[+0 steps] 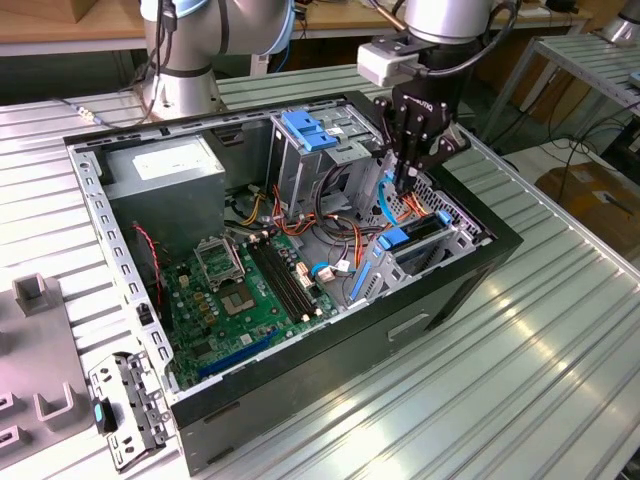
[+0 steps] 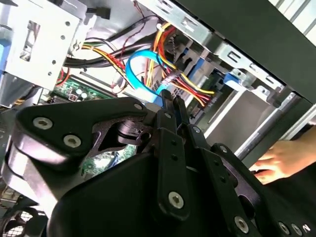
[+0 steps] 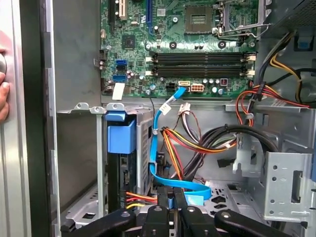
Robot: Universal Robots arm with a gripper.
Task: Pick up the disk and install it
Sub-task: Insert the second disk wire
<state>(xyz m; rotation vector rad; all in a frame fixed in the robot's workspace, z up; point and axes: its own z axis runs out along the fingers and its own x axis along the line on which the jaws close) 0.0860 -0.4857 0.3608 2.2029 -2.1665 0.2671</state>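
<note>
The disk (image 1: 418, 238) sits in the drive bay at the case's front corner on the exterior view's right, its blue carrier (image 1: 394, 238) facing inward. The first wrist view shows that carrier's blue tab (image 3: 120, 136) above the disk's dark edge (image 3: 123, 173). My gripper (image 1: 405, 182) hangs just above and behind the bay, inside the case. Its fingers (image 3: 163, 197) are shut on a flat blue data cable (image 3: 180, 186). In the second wrist view the gripper (image 2: 170, 101) holds the same cable (image 2: 140, 69).
A person's hand (image 2: 276, 163) is over the table, past the case's outer wall (image 3: 29, 148) beside the bay. Orange and yellow power wires (image 3: 187, 143) crowd the space near the gripper. A grey drive cage with a blue latch (image 1: 308, 130), a power-supply box (image 1: 165, 170) and the motherboard (image 1: 240, 290) lie further in.
</note>
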